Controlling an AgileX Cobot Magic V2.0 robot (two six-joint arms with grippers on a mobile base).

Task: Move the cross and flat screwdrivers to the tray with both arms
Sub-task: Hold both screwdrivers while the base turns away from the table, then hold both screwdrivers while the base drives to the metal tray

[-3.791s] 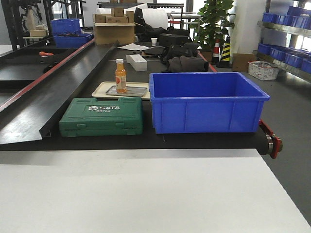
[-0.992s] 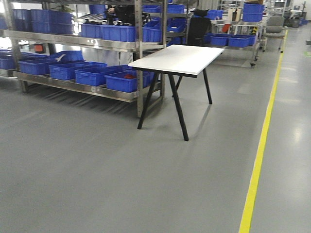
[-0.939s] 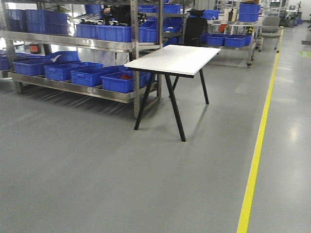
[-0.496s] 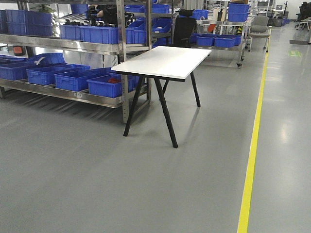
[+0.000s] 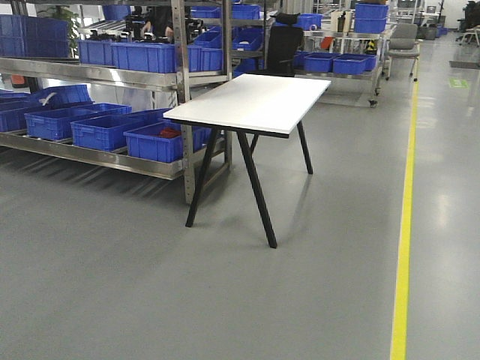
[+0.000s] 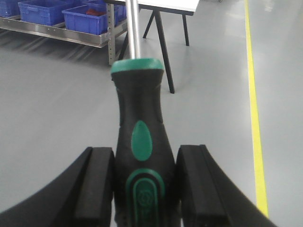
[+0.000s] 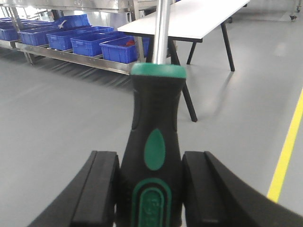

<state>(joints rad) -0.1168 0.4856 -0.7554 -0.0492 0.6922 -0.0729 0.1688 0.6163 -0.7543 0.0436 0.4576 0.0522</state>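
Screwdriver one is clamped by its handle in the left hand; screwdriver two likewise in the right hand, shafts toward 12 o'clock. Tips out of frame. Pickup judged complete; tray not in view, placement outstanding. White tabletop stands at 12 o'clock.

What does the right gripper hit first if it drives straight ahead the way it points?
Probably the white table: the right gripper and its screwdriver aim at the near edge, with only bare floor between. Depth is unclear.
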